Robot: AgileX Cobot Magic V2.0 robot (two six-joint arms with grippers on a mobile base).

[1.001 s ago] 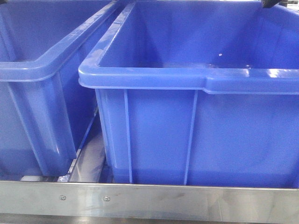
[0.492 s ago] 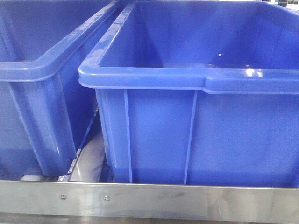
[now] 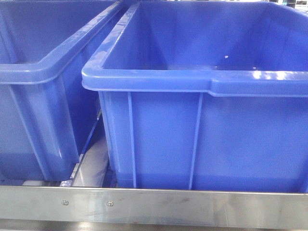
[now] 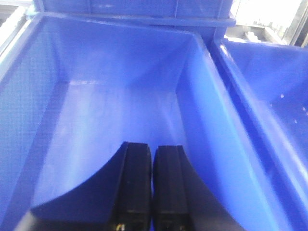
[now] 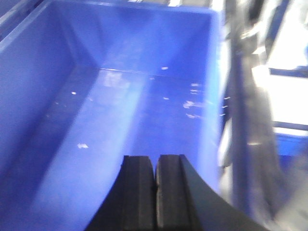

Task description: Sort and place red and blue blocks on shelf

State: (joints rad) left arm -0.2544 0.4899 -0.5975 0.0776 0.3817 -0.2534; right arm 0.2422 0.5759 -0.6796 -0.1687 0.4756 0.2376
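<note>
The red and blue blocks are out of view in every frame. The shelf shows as a bare-steel front rail (image 3: 154,207) with two screws along the bottom of the front view. My left gripper (image 4: 152,149) is shut and empty above the inside of the left blue bin (image 4: 110,110). My right gripper (image 5: 156,161) is shut and empty above the inside of the right blue bin (image 5: 120,110). Neither gripper shows in the front view.
Two large blue plastic bins stand side by side on the shelf, the left bin (image 3: 38,72) and the right bin (image 3: 202,82), with a narrow gap (image 3: 91,163) between them. A steel frame (image 5: 245,134) runs along the right bin's right side.
A dark part at the top right corner of the front view two seconds ago has gone out of the frame. The bins have shifted very slightly in view.
</note>
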